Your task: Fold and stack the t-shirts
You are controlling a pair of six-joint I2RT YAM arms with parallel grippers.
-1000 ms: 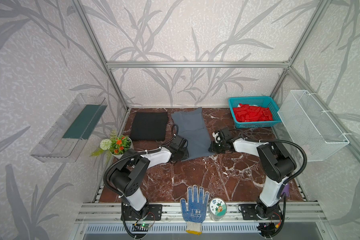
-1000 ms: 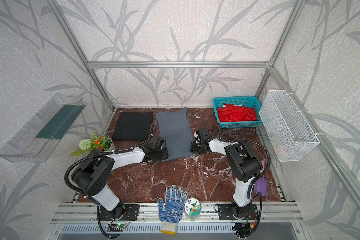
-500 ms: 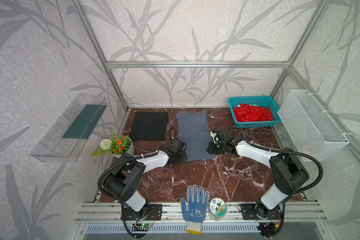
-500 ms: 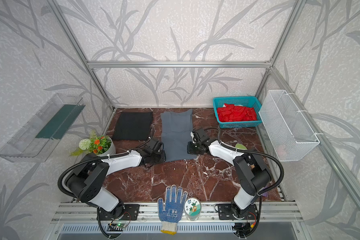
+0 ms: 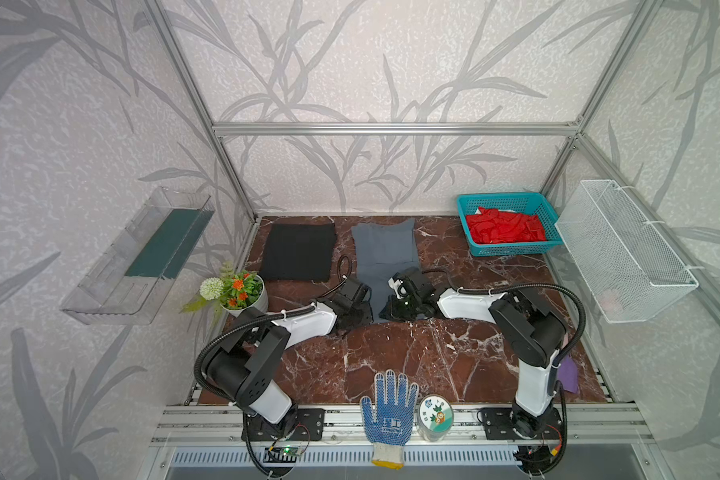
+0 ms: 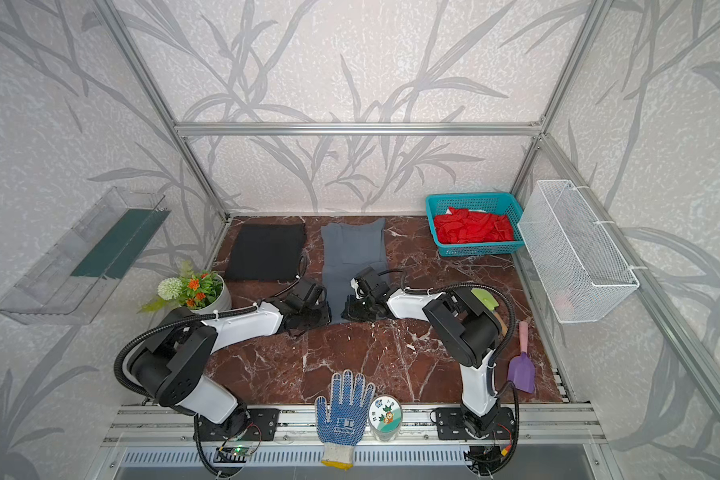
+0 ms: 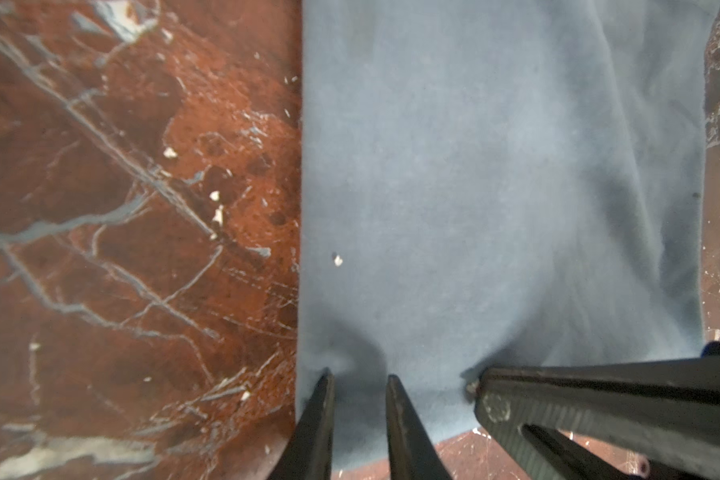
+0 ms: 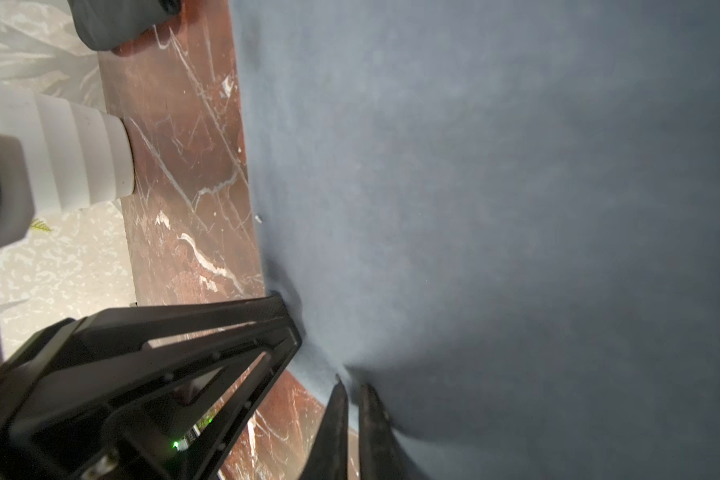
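The slate grey t-shirt [image 5: 385, 253] [image 6: 352, 249] lies as a long narrow strip at the middle back of the marble table. Its near hem lies flat between my two grippers. My left gripper [image 5: 362, 313] [image 7: 356, 376] is part open at the hem's left corner, with grey cloth [image 7: 495, 187] between its fingers. My right gripper [image 5: 393, 309] [image 8: 352, 380] is shut on the hem close beside it, and grey cloth [image 8: 495, 187] fills its view. The black t-shirt [image 5: 298, 251] [image 6: 267, 251] lies folded flat at the back left, apart from both grippers.
A teal basket [image 5: 499, 197] of red pieces stands at the back right, by a white wire basket [image 5: 624, 253] on the right wall. A flower pot [image 5: 242, 291] is at the left. A dotted glove [image 5: 389, 411], a round tin [image 5: 435, 417] and a purple trowel [image 6: 522, 365] lie in front.
The grey t-shirt lay slanted and now lies straight. The left gripper barely moved. The right gripper came left, close to the left one.
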